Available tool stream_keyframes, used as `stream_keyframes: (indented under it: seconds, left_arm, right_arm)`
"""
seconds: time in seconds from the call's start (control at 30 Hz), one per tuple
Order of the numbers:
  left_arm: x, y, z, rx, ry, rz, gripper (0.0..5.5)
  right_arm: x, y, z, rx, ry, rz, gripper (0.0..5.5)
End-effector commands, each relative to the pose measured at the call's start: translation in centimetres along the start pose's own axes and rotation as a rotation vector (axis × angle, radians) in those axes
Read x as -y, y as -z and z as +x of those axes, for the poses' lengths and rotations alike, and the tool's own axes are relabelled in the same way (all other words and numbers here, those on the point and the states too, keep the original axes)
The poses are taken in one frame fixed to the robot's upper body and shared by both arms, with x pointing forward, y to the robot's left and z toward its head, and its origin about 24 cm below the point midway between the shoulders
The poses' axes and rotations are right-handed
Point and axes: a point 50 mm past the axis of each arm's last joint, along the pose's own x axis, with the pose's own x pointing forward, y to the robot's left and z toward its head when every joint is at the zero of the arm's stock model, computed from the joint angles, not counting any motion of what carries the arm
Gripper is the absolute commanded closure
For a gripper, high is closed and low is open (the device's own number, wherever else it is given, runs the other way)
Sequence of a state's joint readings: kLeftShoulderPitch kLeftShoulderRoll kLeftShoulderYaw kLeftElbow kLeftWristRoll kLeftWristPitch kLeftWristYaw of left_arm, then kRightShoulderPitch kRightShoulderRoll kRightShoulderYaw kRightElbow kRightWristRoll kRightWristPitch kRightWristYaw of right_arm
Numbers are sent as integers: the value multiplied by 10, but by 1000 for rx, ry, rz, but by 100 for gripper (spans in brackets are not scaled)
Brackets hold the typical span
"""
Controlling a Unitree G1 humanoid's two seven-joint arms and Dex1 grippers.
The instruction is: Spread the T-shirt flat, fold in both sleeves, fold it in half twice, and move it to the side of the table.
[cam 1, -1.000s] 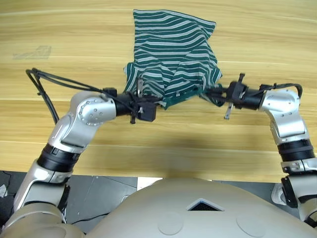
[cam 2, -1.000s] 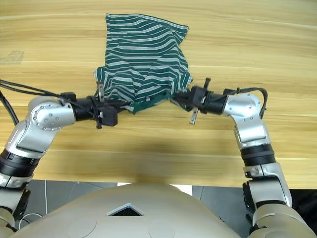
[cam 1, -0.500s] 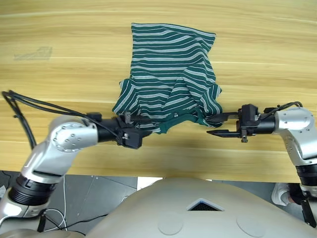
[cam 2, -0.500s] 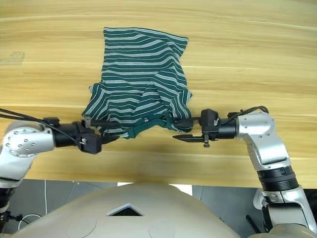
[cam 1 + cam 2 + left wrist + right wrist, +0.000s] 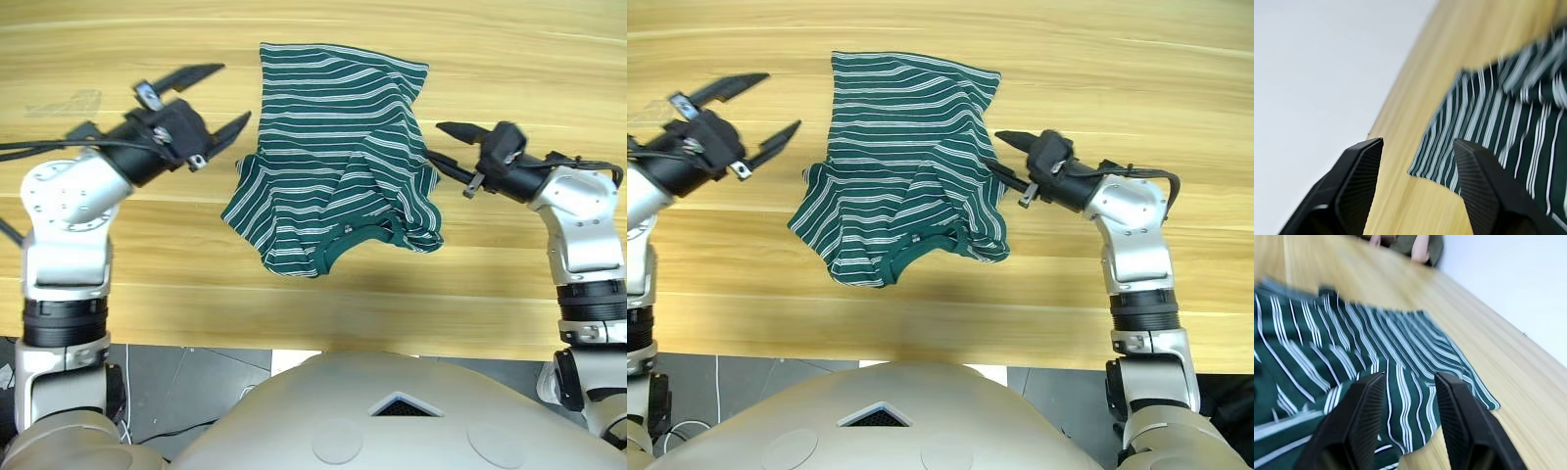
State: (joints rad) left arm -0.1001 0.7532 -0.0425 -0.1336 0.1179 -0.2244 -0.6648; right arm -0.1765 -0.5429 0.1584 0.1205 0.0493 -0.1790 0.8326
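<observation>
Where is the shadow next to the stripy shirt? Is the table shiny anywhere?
Left eye view: a soft dark shadow lies on the table, just past the T-shirt's crumpled near edge. Right eye view: the same patch, and the wood shows no bright glare spot.

We note a faint grey rectangular mark (image 5: 65, 103), dark floor tiles (image 5: 186, 382) and a white wall (image 5: 1312, 58).

The T-shirt (image 5: 333, 166) lies in the middle of the bench (image 5: 509, 59), collar end nearest the robot, hem at the far side. The left pincer (image 5: 233, 93) hangs to its left, apart from the cloth. The right pincer (image 5: 437, 140) sits just beside its right edge.
</observation>
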Motion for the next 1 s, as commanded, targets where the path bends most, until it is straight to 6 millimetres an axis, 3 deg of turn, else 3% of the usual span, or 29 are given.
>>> stream_keyframes:
  seconds: [0.03, 0.17, 0.3, 0.43, 0.57, 0.63, 0.73, 0.8, 1.0]
  left_arm:
    - [31, 10, 27, -22, 117, 94, 286]
    - [57, 15, 40, -16, 204, 130, 286]
    - [72, 20, 36, -23, 230, 103, 286]
    - [96, 23, 37, -23, 248, 23, 286]
    - [110, 25, 39, -29, 272, 22, 286]
    - [109, 26, 38, -30, 266, 31, 286]
    - [107, 26, 35, -31, 258, 42, 286]
    - [105, 26, 30, -38, 260, 69, 286]
    - [54, 43, -17, -182, 174, 176, 286]
  right_arm:
    - [-16, 17, 20, -127, -166, -237, 363]
    - [-5, 44, 36, -270, -164, -297, 363]
    - [17, 74, 19, -460, -108, -376, 363]
    - [29, 81, 9, -493, -42, -411, 363]
    - [25, 78, 10, -444, -80, -410, 363]
    - [13, 76, 7, -403, -186, -368, 363]
    - [-20, 72, -12, -367, -477, -281, 363]
    - [-31, 64, -22, -347, -568, -247, 363]
    - [6, 66, -51, -470, -355, -266, 363]
